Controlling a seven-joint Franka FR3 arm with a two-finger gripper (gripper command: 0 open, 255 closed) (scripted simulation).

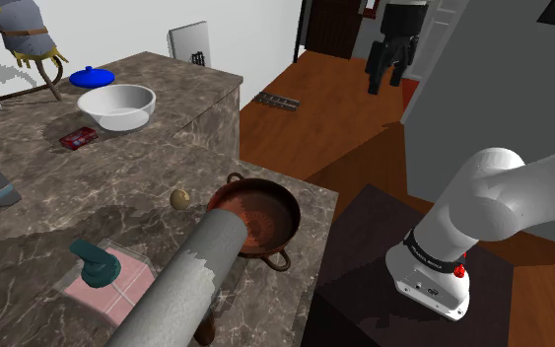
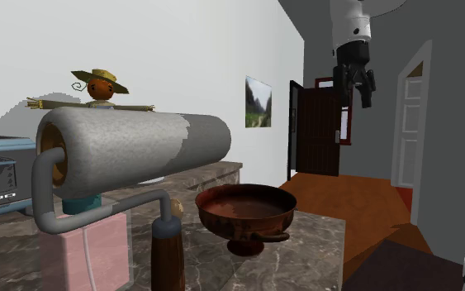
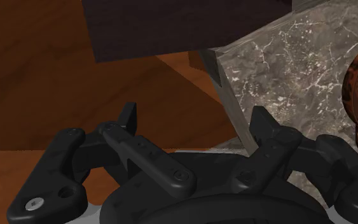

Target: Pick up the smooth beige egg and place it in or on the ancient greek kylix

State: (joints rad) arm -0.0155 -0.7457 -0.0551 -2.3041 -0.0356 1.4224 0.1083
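Shoulder view showing small, smooth tan egg (image 1: 179,199) lying on table (image 1: 117,177) near rust-brown two-handled kylix (image 1: 255,212); holding fingers (image 3: 129,119) wide apart, empty.

Egg (image 1: 179,199): plain tan-beige, no pattern. Kylix (image 1: 260,215): reddish-brown, mottled darker inside. Countertop (image 1: 88,187): grey-brown marble with fine pale veining. Bowl (image 1: 116,105): white. Lid (image 1: 92,76): bright blue. Small box (image 1: 77,137): red. Roll (image 1: 181,286): speckled grey. Gripper (image 1: 384,81): black throughout. Floor (image 1: 324,108): orange-brown wood. Stand (image 1: 369,246): very dark brown.
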